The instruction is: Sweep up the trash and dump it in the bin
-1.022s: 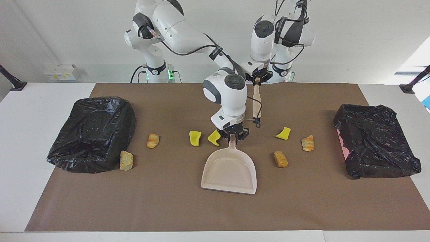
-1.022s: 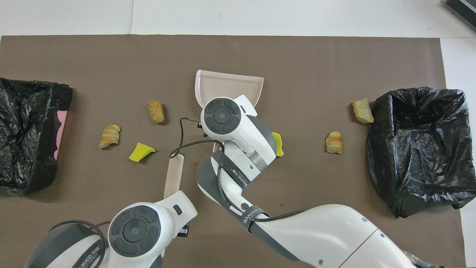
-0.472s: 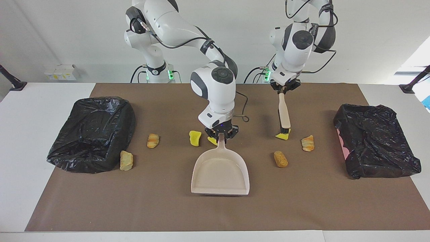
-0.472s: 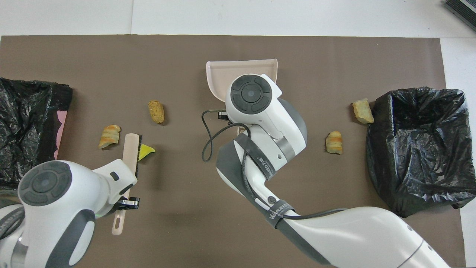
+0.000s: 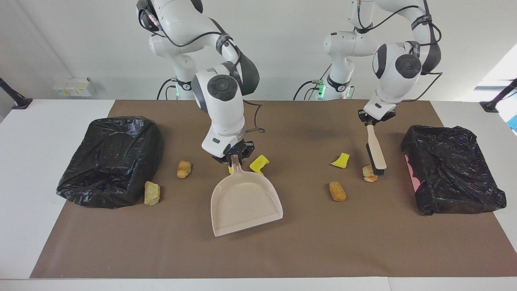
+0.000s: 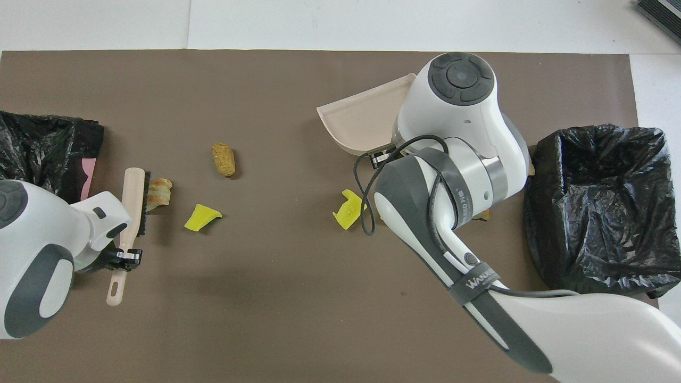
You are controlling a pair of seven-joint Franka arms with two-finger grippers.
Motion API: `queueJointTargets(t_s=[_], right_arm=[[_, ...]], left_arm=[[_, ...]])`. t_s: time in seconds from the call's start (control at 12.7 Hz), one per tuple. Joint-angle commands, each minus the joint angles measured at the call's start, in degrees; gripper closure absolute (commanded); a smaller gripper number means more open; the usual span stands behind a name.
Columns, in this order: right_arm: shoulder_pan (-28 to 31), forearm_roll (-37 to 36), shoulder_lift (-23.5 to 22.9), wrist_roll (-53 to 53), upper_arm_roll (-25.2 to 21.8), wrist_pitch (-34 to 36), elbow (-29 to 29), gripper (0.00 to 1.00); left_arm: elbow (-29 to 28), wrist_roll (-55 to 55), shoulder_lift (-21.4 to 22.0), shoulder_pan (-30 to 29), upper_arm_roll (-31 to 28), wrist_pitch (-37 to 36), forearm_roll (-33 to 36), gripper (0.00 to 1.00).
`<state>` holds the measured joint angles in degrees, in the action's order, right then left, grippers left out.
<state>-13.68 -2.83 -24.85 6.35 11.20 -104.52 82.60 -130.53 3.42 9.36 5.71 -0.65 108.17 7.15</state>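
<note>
1. Right claw [image 5: 234, 158] is clenched on the handle of the beige dustpan [image 5: 245, 203], whose pan is held above the brown mat [image 5: 258, 250] with its open mouth turned away from the robots and slightly askew.
2. Left claw [image 5: 370, 120] is clamped on the handle of the beige brush [image 5: 376, 152]; the brush hangs slanting down, and its dark bristles are in the air above a tan pastry lump [image 5: 368, 173] toward the left arm's end of the bench.
3. Near that lump lie a yellow spongy chunk [image 5: 341, 160], nearer to the robots, and another tan lump [image 5: 337, 191], farther from them.
4. A second yellow chunk [image 5: 259, 164] lies just beside the dustpan's handle; a sliver of a third yellow piece [image 5: 230, 169] peeks out by the right claw.
5. Toward the right arm's end, one striped tan lump [image 5: 183, 169] lies on the mat, and a paler lump [image 5: 152, 193] rests against the black-lined bin [image 5: 111, 159].
6. A second black-lined bin [image 5: 452, 173] stands at the left arm's end, just beside the brush.
</note>
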Motion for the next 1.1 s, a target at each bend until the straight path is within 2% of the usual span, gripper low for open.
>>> queueJointTargets(t_s=[0.0, 0.47, 0.63, 0.86, 1.02], right_arm=[[0.2, 1.2, 3.3, -9.5, 0.5, -0.2, 5.4, 1.00], [-2.0, 0.1, 7.6, -32.4, 0.6, -1.6, 12.7, 1.00], [-2.8, 0.0, 8.3, -39.8, 0.6, -3.2, 14.6, 1.00], [-5.2, -0.2, 7.4, -45.5, 0.6, -5.9, 14.9, 1.00], [-8.1, -0.2, 6.2, -45.5, 0.6, -7.8, 14.3, 1.00]], left_arm=[[2.3, 0.0, -3.8, 0.0, -0.8, 0.4, 1.6, 1.00], [1.7, 1.1, -5.0, -1.1, -1.5, 2.4, 1.5, 1.00], [1.3, 5.5, -5.9, 0.0, -1.1, 2.7, 1.3, 1.00], [1.3, 8.2, -6.2, 2.7, -0.7, 2.5, -1.7, 1.00], [1.1, 8.3, -6.0, 3.6, 1.3, 2.1, -4.7, 1.00]])
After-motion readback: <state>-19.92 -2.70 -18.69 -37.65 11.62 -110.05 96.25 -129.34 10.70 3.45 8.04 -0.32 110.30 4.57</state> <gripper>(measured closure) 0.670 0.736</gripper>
